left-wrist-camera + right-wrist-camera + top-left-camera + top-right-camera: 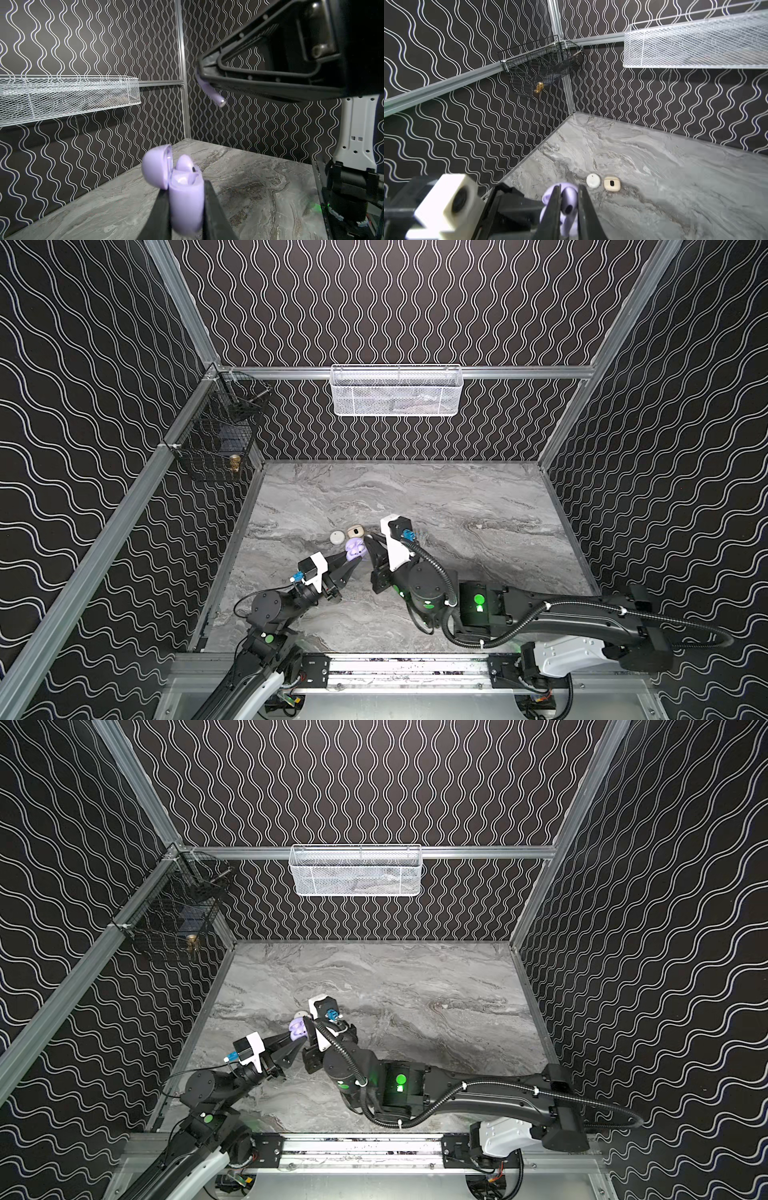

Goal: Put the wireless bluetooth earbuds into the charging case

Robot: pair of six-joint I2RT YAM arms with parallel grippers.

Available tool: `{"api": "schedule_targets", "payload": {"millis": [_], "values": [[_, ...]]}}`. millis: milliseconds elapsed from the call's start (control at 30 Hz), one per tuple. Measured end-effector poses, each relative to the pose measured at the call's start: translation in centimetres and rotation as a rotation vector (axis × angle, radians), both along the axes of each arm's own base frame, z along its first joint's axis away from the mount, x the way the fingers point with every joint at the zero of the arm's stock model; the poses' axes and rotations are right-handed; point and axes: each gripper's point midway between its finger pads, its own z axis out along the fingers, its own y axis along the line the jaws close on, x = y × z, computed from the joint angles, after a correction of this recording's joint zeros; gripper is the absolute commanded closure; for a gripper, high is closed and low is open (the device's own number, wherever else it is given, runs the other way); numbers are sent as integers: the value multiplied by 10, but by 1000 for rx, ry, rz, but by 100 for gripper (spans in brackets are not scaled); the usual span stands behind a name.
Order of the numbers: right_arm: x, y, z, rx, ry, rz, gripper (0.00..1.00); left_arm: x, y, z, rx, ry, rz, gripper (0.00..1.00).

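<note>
A lavender charging case (186,205) hangs above the table with its lid (155,166) flipped open. My left gripper (186,191) is shut on its body. One lavender earbud (185,164) sits in the case. My right gripper (569,188) is shut on a second lavender earbud (569,205), whose stem (214,94) points down, above and just to the side of the open case. In both top views the case (355,549) (297,1029) shows between the left gripper (351,562) and the right gripper (368,537), left of the table's middle.
A round white case (337,537) (593,180) and a beige case (355,530) (611,183) lie closed on the marble table (457,510) just behind the grippers. A white mesh basket (395,391) hangs on the back wall, a black wire basket (220,427) in the left corner.
</note>
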Motion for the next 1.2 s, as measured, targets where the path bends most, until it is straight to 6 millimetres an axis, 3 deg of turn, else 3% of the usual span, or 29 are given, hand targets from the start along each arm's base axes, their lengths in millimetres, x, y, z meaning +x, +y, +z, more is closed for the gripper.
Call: {"api": "schedule_targets", "payload": {"millis": [367,667,933,1200], "values": [[0,13,-2,24,-47,13,100,-4,8,18,-32,26,21,100],[-6,20,-1,73,-67,63,100,1,10,13,-26,92,41,100],[0,32,-18,38,-70,51,100,2,10,11,-26,124,37,100],[7,29,-28,25,-68,31,100,-1,11,11,-29,123,34,100]]}}
